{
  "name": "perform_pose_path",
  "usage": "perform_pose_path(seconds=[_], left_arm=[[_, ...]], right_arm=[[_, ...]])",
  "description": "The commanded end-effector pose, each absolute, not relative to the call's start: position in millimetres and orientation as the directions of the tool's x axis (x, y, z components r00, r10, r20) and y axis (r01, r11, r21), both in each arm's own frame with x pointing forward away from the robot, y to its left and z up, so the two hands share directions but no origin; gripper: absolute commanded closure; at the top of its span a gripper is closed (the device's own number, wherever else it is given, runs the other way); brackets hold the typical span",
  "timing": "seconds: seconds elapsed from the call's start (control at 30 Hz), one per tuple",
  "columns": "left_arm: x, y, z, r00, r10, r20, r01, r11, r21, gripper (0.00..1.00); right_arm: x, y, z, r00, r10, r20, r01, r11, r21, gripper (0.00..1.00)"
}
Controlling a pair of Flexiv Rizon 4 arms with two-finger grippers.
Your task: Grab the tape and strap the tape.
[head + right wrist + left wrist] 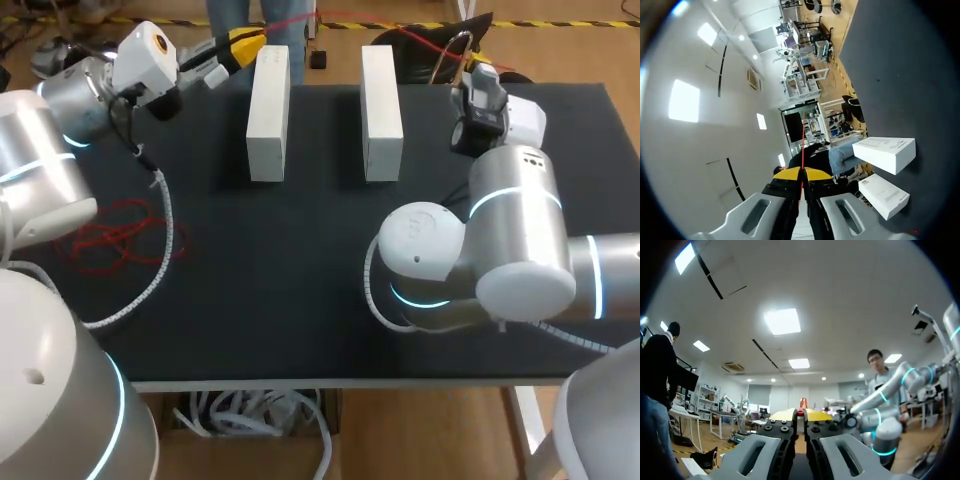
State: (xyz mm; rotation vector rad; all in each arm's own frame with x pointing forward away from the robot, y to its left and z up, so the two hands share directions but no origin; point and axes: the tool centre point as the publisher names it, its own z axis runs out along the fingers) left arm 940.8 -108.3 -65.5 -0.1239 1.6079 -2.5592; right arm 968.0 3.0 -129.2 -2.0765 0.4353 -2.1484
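A thin red tape (330,16) hangs taut in the air between my two grippers, past the far ends of two white blocks. My left gripper (250,42) is at the table's far left edge, shut on one end. In the left wrist view a red bit (802,401) shows just past the closed yellow tips of that gripper (800,415). My right gripper (470,60) is at the far right edge. In the right wrist view the red tape (802,145) runs straight out from between the closed tips of the gripper (802,173). More red tape lies in a loose tangle (118,238) on the left of the table.
Two white blocks (268,112) (381,110) stand side by side at the back middle of the black table (300,280), with a gap between them. The right wrist view also shows the blocks (886,153) (884,196). A white coiled cable (165,215) trails from my left arm over the tangle.
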Motion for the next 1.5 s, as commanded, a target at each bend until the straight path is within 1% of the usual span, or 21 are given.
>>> perform_pose_path(seconds=[0.03, 0.2, 0.33, 0.43, 0.57, 0.7, 1.0, 1.23, 1.47, 1.5], left_arm=[[937, -100, -47, -0.993, -0.114, 0.024, 0.014, -0.322, -0.947, 1.00], [938, -102, -38, -0.996, -0.043, 0.075, -0.067, -0.167, -0.984, 1.00], [942, -106, -32, -0.994, -0.004, 0.107, -0.107, -0.004, -0.994, 1.00], [945, -112, -28, -0.990, 0.005, 0.142, -0.141, 0.112, -0.984, 1.00], [950, -118, -29, -0.973, 0.003, 0.233, -0.225, 0.245, -0.943, 1.00], [951, -121, -28, -0.968, -0.013, 0.252, -0.240, 0.349, -0.906, 1.00], [956, -126, -28, -0.970, 0.007, 0.244, -0.206, 0.512, -0.834, 1.00], [960, -130, -25, -0.973, -0.005, 0.230, -0.185, 0.609, -0.771, 1.00], [960, -133, -27, -0.976, -0.066, 0.206, -0.196, 0.670, -0.716, 1.00], [959, -133, -27, -0.974, -0.075, 0.214, -0.205, 0.691, -0.693, 1.00]], right_arm=[[968, 2, -127, -0.046, -0.283, 0.958, -0.110, -0.952, -0.286, 1.00], [968, 2, -127, -0.046, -0.283, 0.958, -0.110, -0.952, -0.286, 1.00], [968, 2, -127, -0.046, -0.283, 0.958, -0.110, -0.952, -0.286, 1.00], [968, 2, -127, -0.046, -0.283, 0.958, -0.110, -0.952, -0.286, 1.00], [968, 2, -127, -0.046, -0.283, 0.958, -0.110, -0.952, -0.286, 1.00], [968, 2, -127, -0.046, -0.283, 0.958, -0.110, -0.952, -0.286, 1.00], [968, 2, -127, -0.046, -0.283, 0.958, -0.110, -0.952, -0.286, 1.00], [968, 2, -127, -0.046, -0.283, 0.958, -0.110, -0.952, -0.286, 1.00], [968, 2, -127, -0.046, -0.283, 0.958, -0.110, -0.952, -0.286, 1.00], [968, 2, -127, -0.046, -0.283, 0.958, -0.110, -0.952, -0.286, 1.00]])
